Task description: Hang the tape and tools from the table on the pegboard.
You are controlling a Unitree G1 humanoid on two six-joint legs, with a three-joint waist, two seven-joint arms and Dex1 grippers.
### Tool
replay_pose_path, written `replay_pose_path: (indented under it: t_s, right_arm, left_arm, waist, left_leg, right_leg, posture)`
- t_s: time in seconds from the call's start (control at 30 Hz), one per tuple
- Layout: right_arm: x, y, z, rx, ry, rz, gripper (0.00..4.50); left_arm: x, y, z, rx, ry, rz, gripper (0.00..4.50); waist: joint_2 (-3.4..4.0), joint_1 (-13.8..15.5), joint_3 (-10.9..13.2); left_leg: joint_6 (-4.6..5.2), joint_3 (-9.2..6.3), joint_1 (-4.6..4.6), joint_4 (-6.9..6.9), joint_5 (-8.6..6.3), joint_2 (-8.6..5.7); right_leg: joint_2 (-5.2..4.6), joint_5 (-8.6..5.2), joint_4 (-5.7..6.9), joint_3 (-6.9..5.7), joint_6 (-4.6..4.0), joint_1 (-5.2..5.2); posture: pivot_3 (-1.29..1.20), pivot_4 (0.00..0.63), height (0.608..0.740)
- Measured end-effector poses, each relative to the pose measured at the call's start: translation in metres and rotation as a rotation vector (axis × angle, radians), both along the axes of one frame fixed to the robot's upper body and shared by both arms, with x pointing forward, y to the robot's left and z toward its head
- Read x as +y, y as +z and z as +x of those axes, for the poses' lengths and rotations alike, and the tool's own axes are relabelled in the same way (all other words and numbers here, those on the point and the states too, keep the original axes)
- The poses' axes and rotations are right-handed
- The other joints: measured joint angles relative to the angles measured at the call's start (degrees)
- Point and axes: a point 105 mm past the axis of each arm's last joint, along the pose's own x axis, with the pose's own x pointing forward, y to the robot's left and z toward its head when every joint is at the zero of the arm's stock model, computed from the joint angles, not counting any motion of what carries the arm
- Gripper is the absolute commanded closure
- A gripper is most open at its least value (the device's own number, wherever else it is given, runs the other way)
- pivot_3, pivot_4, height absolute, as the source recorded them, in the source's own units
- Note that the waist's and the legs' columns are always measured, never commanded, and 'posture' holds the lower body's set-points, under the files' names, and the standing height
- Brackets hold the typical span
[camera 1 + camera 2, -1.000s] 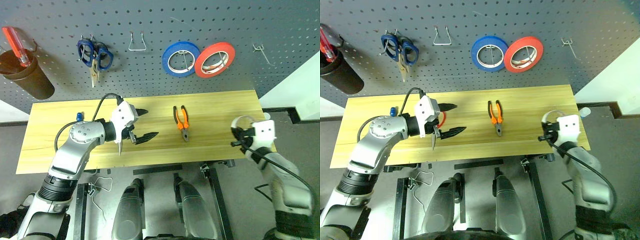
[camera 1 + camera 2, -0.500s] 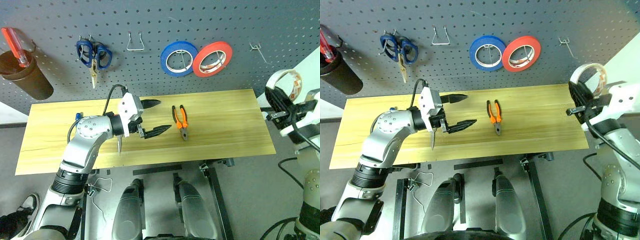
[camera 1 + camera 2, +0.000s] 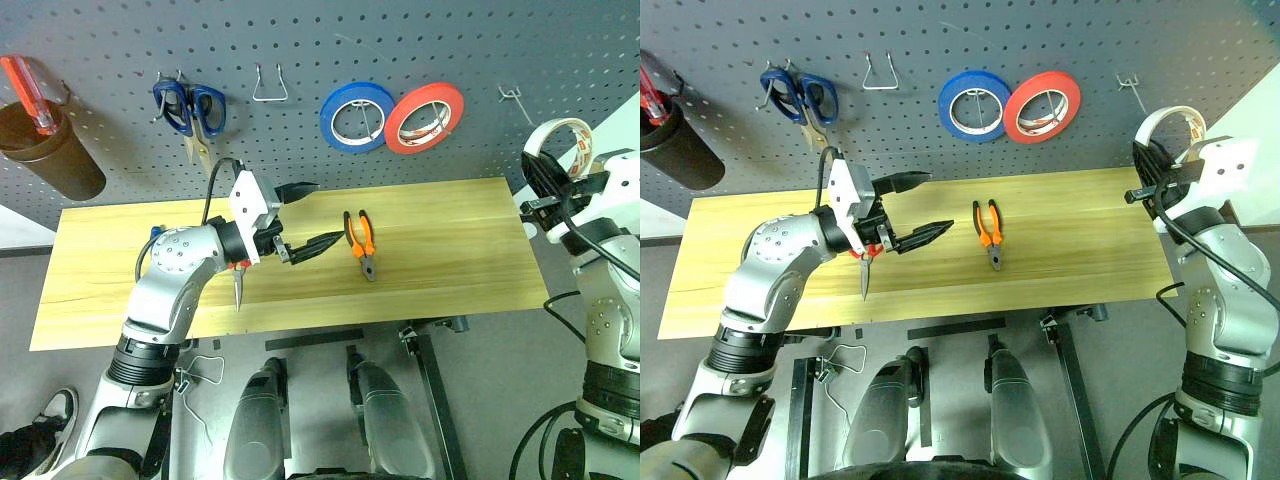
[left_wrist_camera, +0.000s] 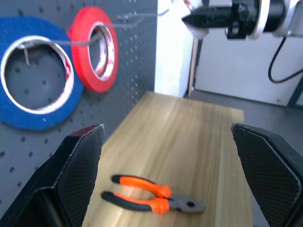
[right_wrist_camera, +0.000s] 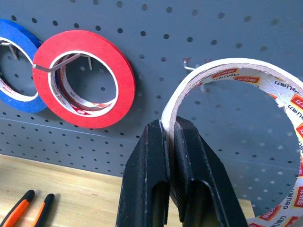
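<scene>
The right pincer [image 5: 169,142], clamped on the wall of the tape [image 5: 265,85], has risen from worktop [image 3: 450,250] height to the pegboard [image 3: 400,40], near its free hook [image 3: 515,96]. The left pincer [image 3: 305,218], gaping and empty, has edged toward the pliers [image 3: 362,242]. Hooking the tape looks next.

The long pale-yellow wood-grain counter [image 3: 450,250] looks smooth and satin; the dark grey perforated pegboard [image 3: 330,40] is matt, with thin shiny metal hooks [image 3: 272,85].
</scene>
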Motion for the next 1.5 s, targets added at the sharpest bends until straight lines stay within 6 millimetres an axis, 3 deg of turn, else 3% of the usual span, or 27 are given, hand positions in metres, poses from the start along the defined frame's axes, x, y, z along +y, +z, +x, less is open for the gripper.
replay_pose_path:
  t_s: [0.67, 1.1, 1.43, 1.47, 1.5]
  right_arm:
    - [0.010, -0.004, 0.020, 0.011, 0.050, -0.016, 4.48]
    - [0.024, -0.005, 0.045, -0.006, 0.094, -0.014, 4.48]
    - [0.030, -0.007, 0.077, -0.041, 0.055, -0.038, 4.48]
    - [0.030, -0.008, 0.079, -0.043, 0.048, -0.043, 3.89]
    - [0.030, -0.011, 0.081, -0.033, 0.043, -0.048, 3.67]
  left_arm:
    - [-0.006, 0.014, -0.007, -0.095, -0.037, -0.096, 0.00]
    - [-0.004, 0.012, -0.007, -0.090, -0.028, -0.087, 0.00]
    - [-0.002, 0.013, -0.004, -0.095, -0.002, -0.092, 0.00]
    - [-0.002, 0.014, -0.004, -0.096, 0.000, -0.093, 0.00]
    - [-0.002, 0.014, -0.004, -0.096, 0.001, -0.094, 0.00]
  waist:
    - [0.00, -0.02, 0.00]
    - [0.00, -0.04, 0.00]
    - [0.00, -0.18, 0.00]
    - [0.00, -0.13, 0.00]
    - [-0.01, -0.06, -0.01]
  left_leg:
    - [-0.01, 0.00, -0.02, 0.32, 0.01, 0.00]
    - [0.01, -0.01, -0.08, 0.76, 0.00, 0.00]
    - [0.02, 0.00, -0.06, 0.77, 0.00, 0.01]
    - [0.02, 0.00, -0.06, 0.77, 0.00, 0.01]
    - [0.02, 0.00, -0.06, 0.77, 0.00, 0.01]
  right_leg:
    - [0.00, 0.07, 0.17, 0.01, 0.05, 0.05]
    - [0.00, 0.26, 0.30, 0.04, 0.11, 0.13]
    - [0.02, 0.29, 0.30, 0.06, 0.08, 0.13]
    - [0.02, 0.29, 0.30, 0.06, 0.08, 0.13]
    - [0.02, 0.29, 0.30, 0.05, 0.07, 0.14]
  posture:
    - [0.05, 0.344, 0.721]
    - [0.07, 0.345, 0.721]
    - [0.08, 0.340, 0.721]
    - [0.08, 0.340, 0.721]
    - [0.08, 0.340, 0.721]
